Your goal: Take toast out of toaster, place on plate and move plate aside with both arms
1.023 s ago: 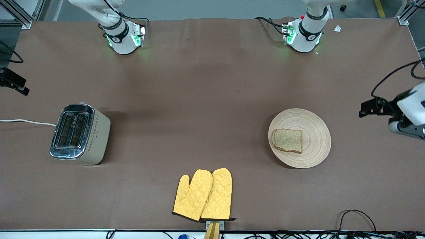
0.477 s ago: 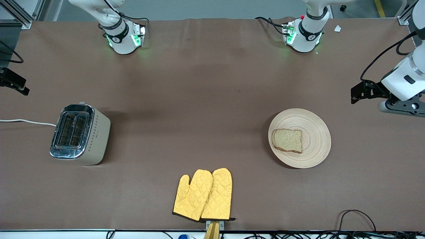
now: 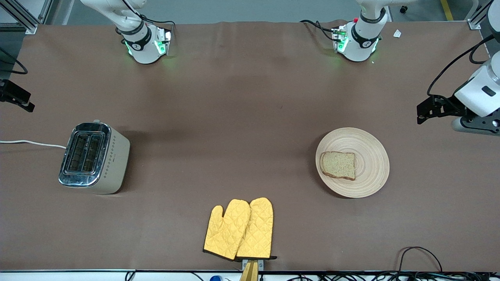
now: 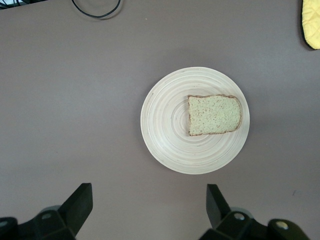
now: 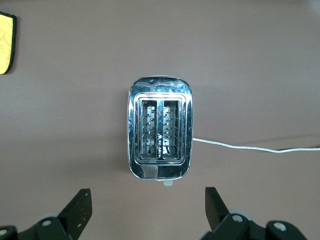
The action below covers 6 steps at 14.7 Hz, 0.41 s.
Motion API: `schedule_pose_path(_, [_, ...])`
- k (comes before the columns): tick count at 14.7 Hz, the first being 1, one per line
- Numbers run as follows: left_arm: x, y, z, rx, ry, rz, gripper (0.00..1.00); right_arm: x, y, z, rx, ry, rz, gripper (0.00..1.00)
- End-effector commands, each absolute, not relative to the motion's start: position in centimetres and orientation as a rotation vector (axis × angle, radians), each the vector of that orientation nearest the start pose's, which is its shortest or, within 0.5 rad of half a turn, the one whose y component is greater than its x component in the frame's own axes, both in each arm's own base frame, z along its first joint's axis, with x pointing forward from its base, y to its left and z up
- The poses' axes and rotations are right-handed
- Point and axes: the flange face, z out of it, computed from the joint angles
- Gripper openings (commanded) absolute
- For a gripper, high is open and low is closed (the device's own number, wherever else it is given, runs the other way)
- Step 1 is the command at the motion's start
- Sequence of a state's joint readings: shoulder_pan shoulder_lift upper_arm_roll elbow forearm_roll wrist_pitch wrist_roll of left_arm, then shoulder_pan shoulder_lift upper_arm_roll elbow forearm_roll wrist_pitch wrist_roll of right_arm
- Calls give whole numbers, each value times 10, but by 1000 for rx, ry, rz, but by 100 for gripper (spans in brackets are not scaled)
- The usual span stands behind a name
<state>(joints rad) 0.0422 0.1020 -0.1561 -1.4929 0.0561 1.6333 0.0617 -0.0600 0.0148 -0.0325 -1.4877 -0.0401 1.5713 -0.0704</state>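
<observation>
Two white robot arms with black hands

White rounded links carry black joint bands; the bases point(image 3: 146, 47) glow green, and black cables loop along the left arm point(image 3: 482, 91) to its black angular left hand point(image 3: 424, 113), grey bracket beneath.

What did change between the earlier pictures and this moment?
Only the left gripper moved: it rose away from the front camera, then eased back slightly, open and empty, beside the plate. The toast, toaster and oven mitts stayed put.

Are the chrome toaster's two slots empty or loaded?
Empty: the right wrist view looks straight down into the chrome-topped toaster, showing only bare wire racks in both slots.
</observation>
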Motion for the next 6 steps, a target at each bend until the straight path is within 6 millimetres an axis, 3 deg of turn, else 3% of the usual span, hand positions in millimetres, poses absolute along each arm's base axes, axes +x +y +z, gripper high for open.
schedule_pose_path(1, [586, -61, 616, -3090, 239, -86, 100, 556, -59, 657, -3170, 26, -84, 100])
schedule_pose_path(6, [586, -63, 622, -3096, 175, -102, 100, 556, -59, 657, -3170, 26, -81, 100])
